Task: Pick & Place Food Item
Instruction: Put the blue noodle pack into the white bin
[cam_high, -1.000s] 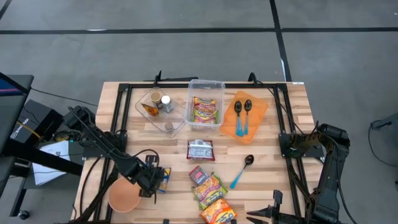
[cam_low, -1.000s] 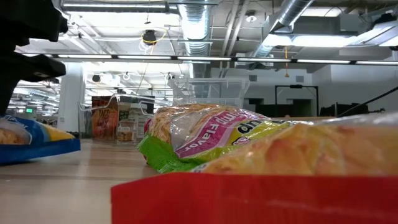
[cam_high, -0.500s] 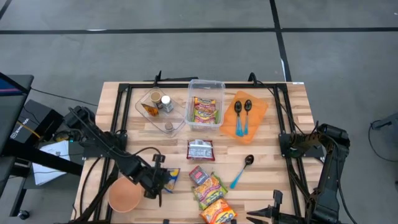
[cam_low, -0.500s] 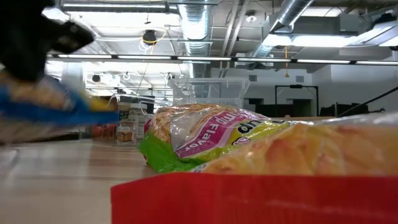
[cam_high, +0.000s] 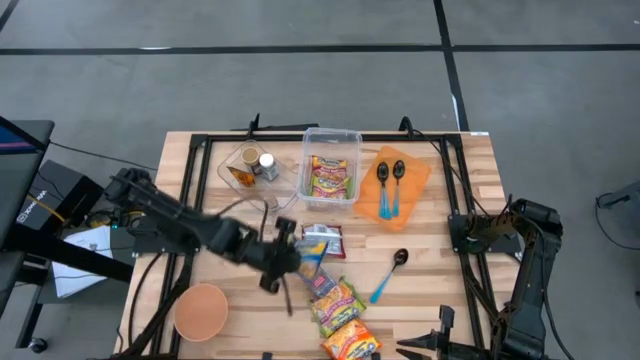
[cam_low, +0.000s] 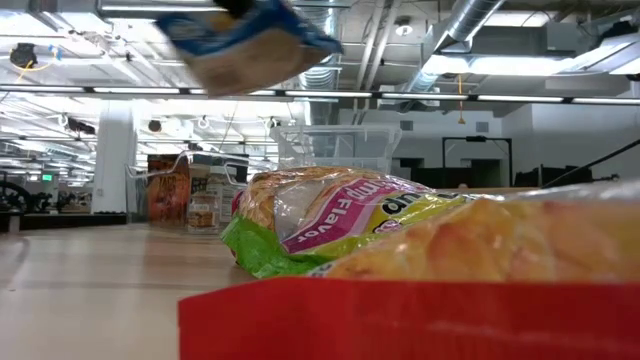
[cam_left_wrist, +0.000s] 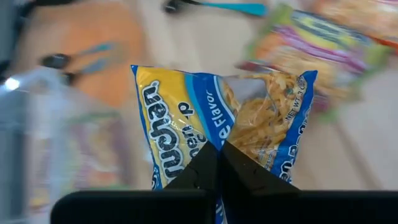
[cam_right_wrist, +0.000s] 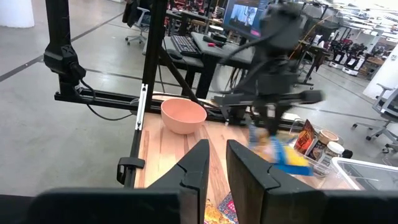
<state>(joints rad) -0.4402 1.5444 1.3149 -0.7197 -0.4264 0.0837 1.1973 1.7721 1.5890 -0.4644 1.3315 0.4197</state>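
My left gripper (cam_high: 288, 258) is over the middle of the table, shut on a blue and yellow noodle packet (cam_high: 310, 256). The packet also shows in the left wrist view (cam_left_wrist: 217, 112) and high up in the low view (cam_low: 245, 40). A clear bin (cam_high: 331, 138) with one noodle packet in it stands at the far middle. My right gripper (cam_right_wrist: 217, 165) waits open and empty by the table's right edge (cam_high: 480, 235). My left gripper pinches the packet's near edge (cam_left_wrist: 219, 144) at its middle, between its two fingertips (cam_left_wrist: 205, 168). The film puckers into a V at the pinch. The packet sticks out beyond the fingers, lifted clear of the table and tilted.
A silver packet (cam_high: 322, 240) lies just beyond my left gripper. Several snack packets (cam_high: 338, 305) lie near the front edge, and a blue-handled spoon (cam_high: 390, 272) lies to their right. A pink bowl (cam_high: 200, 312) is at the near left, a clear jar container (cam_high: 255, 170) at the far left, and an orange tray with spoons (cam_high: 395, 185) at the far right.
My left gripper has taken the blue and yellow packet from beside the pink bowl. It has lifted it clear of the table and swung it toward the table's right and far side, up to the silver packet. The packet has risen high in the low view.
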